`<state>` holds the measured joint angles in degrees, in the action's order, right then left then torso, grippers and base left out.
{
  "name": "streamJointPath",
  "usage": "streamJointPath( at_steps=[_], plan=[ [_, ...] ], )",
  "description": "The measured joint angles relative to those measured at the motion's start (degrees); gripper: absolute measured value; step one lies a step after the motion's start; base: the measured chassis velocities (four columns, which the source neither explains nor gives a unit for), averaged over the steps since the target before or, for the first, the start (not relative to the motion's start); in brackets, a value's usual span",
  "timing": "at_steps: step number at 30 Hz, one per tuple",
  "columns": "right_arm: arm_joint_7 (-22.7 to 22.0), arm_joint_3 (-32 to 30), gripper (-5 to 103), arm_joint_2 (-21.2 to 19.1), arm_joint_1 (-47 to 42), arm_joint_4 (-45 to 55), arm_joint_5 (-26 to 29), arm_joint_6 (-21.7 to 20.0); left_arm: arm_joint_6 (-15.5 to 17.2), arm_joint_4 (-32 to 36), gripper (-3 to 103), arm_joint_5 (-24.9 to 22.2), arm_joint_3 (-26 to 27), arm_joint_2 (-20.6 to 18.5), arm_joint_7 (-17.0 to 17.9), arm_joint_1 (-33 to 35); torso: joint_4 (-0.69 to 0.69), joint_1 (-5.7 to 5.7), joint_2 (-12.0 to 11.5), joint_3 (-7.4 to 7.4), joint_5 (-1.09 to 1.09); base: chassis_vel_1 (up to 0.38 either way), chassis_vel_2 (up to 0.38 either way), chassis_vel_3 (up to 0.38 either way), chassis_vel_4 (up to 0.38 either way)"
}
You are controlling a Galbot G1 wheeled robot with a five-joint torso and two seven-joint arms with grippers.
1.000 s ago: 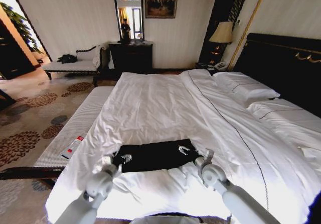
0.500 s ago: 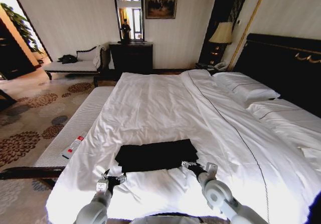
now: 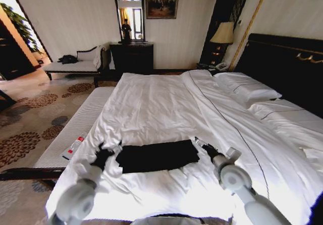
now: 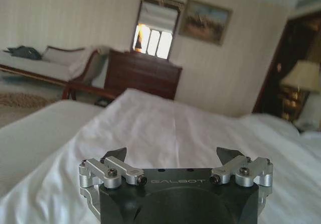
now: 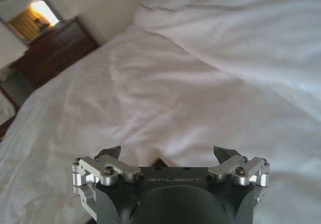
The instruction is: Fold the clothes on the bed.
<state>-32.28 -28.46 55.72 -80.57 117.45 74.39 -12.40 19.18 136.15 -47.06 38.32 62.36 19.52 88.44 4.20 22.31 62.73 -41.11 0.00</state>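
Note:
The clothes, a black T-shirt (image 3: 157, 156), lie as a flat folded rectangle on the near part of the white bed (image 3: 151, 109). My left gripper (image 3: 108, 147) hovers just off the shirt's left end, open and holding nothing. At the shirt's right end my right gripper (image 3: 201, 144) is likewise open and empty. In the left wrist view the left gripper (image 4: 171, 154) has its fingers spread wide over white duvet. The right gripper (image 5: 166, 152) in the right wrist view is spread the same way above the sheet.
A white-cushioned bench (image 3: 75, 126) runs along the bed's left side with a small red-and-white package on it. Pillows (image 3: 247, 90) and a dark headboard (image 3: 290, 68) stand at the right. A dark dresser (image 3: 132, 57) is against the far wall.
Both grippers have let go of the shirt's near edge, pulled back, then swung outward to its two ends. The shirt lies folded and still.

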Motion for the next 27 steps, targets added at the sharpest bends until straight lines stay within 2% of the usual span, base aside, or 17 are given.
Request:
streamJointPath(
  at_steps=[3, 6, 7, 12, 18, 27],
  plan=[
    [1.97, -0.20, 100, 1.61, -0.68, -2.63, 0.24, 0.47, 0.64, 0.66, 100, -2.11, 1.74, 0.70, 0.09, -1.47, 0.00, 0.00, 0.00, 0.00, 0.00, 0.000, 0.000, 0.000, 0.000],
    [5.86, -0.02, 100, 4.85, -2.09, -6.11, -1.39, 1.56, 2.70, 2.36, 100, -4.87, 3.36, 1.89, 1.09, -3.08, 0.01, 0.00, 0.00, 0.00, 0.00, 0.000, 0.000, 0.000, 0.000],
    [5.86, -0.02, 100, 4.85, -2.09, -6.11, -1.39, 1.56, 2.70, 2.36, 100, -4.87, 3.36, 1.89, 1.09, -3.08, 0.01, 0.00, 0.00, 0.00, 0.00, 0.000, 0.000, 0.000, 0.000],
    [11.34, 1.97, 100, 10.12, -2.57, -10.37, -6.96, 4.81, 4.44, 3.73, 100, -5.96, 2.75, 2.88, 2.27, -4.54, 0.00, 0.00, 0.00, 0.00, 0.00, 0.000, 0.000, 0.000, 0.000],
    [16.07, 2.20, 100, 13.59, -2.87, -12.18, -8.95, 7.89, 4.80, 3.98, 100, -5.76, 0.84, 3.47, 2.71, -4.78, 0.00, -0.01, 0.00, 0.00, -0.01, 0.000, 0.000, 0.000, 0.000],
    [17.00, 2.24, 100, 14.85, -2.31, -13.89, -9.19, 8.53, 4.78, 3.64, 100, -5.24, 0.45, 2.98, 2.79, -4.58, 0.01, 0.00, 0.00, 0.01, -0.01, 0.000, 0.000, 0.000, 0.000]
  ],
)
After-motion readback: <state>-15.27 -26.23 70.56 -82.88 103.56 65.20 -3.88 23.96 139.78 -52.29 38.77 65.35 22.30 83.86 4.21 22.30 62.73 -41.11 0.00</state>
